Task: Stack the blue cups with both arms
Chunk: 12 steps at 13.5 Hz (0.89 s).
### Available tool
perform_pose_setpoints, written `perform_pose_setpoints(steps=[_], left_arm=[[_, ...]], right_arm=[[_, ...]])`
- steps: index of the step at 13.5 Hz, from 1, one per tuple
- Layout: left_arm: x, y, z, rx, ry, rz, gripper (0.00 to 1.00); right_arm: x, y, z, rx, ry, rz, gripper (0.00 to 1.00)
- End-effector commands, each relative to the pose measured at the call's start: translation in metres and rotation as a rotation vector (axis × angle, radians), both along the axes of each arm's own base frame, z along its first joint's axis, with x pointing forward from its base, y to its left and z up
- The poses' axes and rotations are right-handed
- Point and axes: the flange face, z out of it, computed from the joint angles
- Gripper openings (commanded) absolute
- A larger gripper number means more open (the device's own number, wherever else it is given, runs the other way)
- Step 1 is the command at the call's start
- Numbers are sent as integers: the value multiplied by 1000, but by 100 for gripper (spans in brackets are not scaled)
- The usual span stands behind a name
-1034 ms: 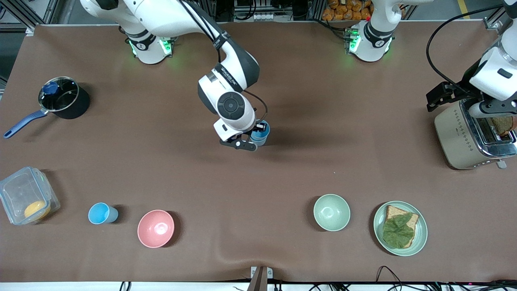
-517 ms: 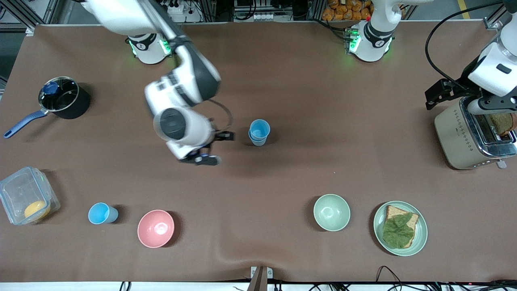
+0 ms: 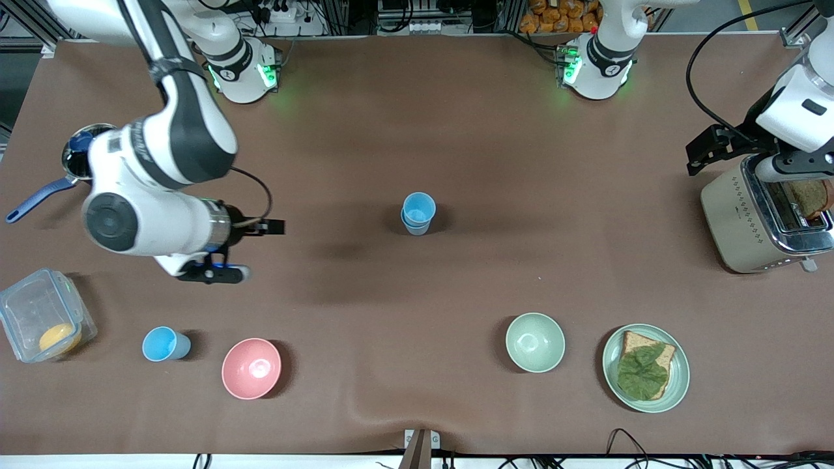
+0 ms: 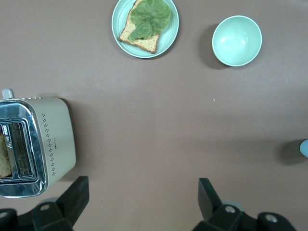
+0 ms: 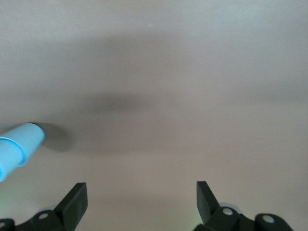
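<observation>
Light-blue cups (image 3: 417, 213), a pink bowl (image 3: 251, 368), pale-green bowl (image 3: 535, 342), brown table (image 3: 495, 143).

On my brown table (image 3: 456, 130) the black pot with a blue handle (image 3: 39, 195) sits toward my right arm's end, partly hidden. Nearer the front camera at that same end stands a clear plastic container (image 3: 42, 322) with something orange inside. A pink bowl (image 3: 251, 368) sits near the front edge. Toward my left arm's end I see a pale green bowl (image 3: 535, 342), and just beside it a green plate (image 3: 677, 384) carrying a bread slice topped with a lettuce leaf (image 3: 642, 371). A cream toaster (image 3: 743, 221) with toast (image 3: 811, 198) in its slot stands at that end.
</observation>
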Motion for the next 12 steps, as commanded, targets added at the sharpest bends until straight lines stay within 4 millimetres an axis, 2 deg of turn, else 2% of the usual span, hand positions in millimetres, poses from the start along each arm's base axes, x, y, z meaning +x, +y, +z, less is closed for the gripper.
perform_pose_setpoints(steps=[1, 3, 5, 7, 10, 12], left_arm=[[-7, 1, 6, -16, 10, -9, 100], [-7, 0, 5, -16, 21, -6, 100], [-8, 1, 5, -16, 23, -3, 100], [-8, 0, 5, -15, 23, -6, 100], [-8, -2, 5, -12, 21, -14, 100], [-8, -2, 10, -17, 11, -12, 100]], right_arm=[[-11, -42, 36, -18, -30, 108, 100], [-10, -87, 58, 11, -71, 148, 100], [-9, -143, 74, 30, -103, 163, 100], [-19, -175, 100, 31, -133, 134, 100], [-50, -181, 135, -24, -158, 117, 100], [-73, -176, 144, -44, -161, 68, 100]])
